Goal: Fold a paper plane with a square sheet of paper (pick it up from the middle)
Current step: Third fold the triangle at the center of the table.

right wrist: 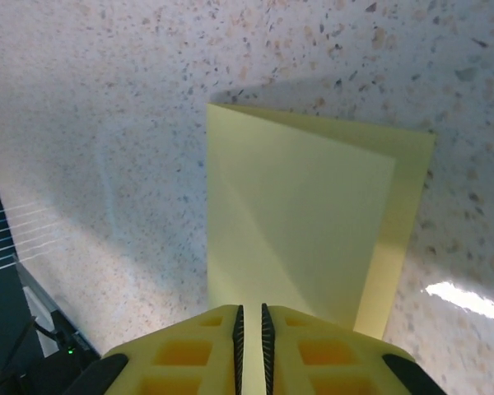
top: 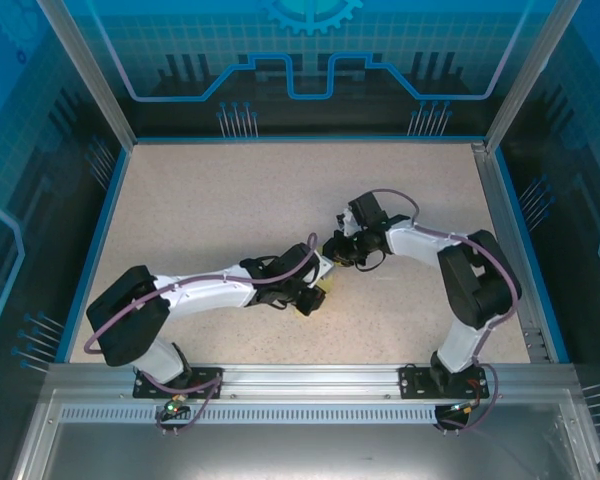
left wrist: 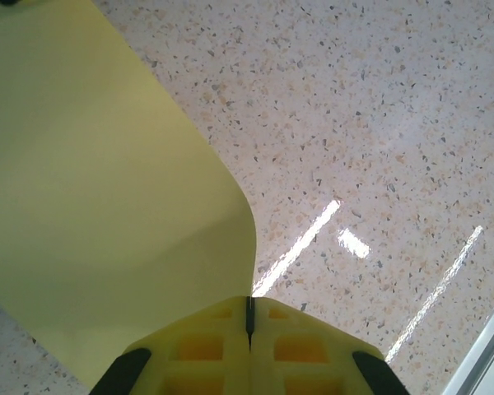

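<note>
Left pincer (left wrist: 249, 311) is clenched on a curled edge of the yellow paper (left wrist: 107, 206), right pincer (right wrist: 249, 319) closing on its folded end.

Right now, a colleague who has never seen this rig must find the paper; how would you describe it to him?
Look at the middle of the speckled table. There the left gripper and the right gripper meet, only the left pinching the sheet of paper: thin, plain, pale yellow, partly folded over itself. Unlike the chunky yellow fingers, it is a smooth, curving sheet.
</note>
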Available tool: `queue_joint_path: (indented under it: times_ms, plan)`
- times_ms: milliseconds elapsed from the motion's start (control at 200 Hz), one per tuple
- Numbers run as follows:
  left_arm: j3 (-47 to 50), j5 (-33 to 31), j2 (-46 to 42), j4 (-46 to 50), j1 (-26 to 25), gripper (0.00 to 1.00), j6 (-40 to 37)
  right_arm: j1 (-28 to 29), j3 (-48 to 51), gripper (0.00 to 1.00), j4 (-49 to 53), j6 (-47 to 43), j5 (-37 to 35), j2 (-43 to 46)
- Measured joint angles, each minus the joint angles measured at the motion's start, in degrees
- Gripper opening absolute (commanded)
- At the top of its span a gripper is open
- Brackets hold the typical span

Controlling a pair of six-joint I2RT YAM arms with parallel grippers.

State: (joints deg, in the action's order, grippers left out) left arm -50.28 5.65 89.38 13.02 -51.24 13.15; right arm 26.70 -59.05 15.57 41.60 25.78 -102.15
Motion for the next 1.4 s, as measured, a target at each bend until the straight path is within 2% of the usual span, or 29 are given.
queue_joint_path:
  times_ms: [280,755,1400]
  plan:
    - [0.46,2.45,0.07,0.04,2.34,0.00,-0.02,0.52,-3.32,0.12,3.63,-2.93,-2.16,-7.45]
    - [0.00,4.35,2.86,0.90,7.19,0.02,-0.20,1.07,-5.73,0.11,6.12,-7.17,-3.08,-8.50]
    - [-1.33,4.04,6.12,1.31,9.75,0.05,-1.16,1.07,-5.90,0.11,6.45,-7.21,-3.06,-8.66]
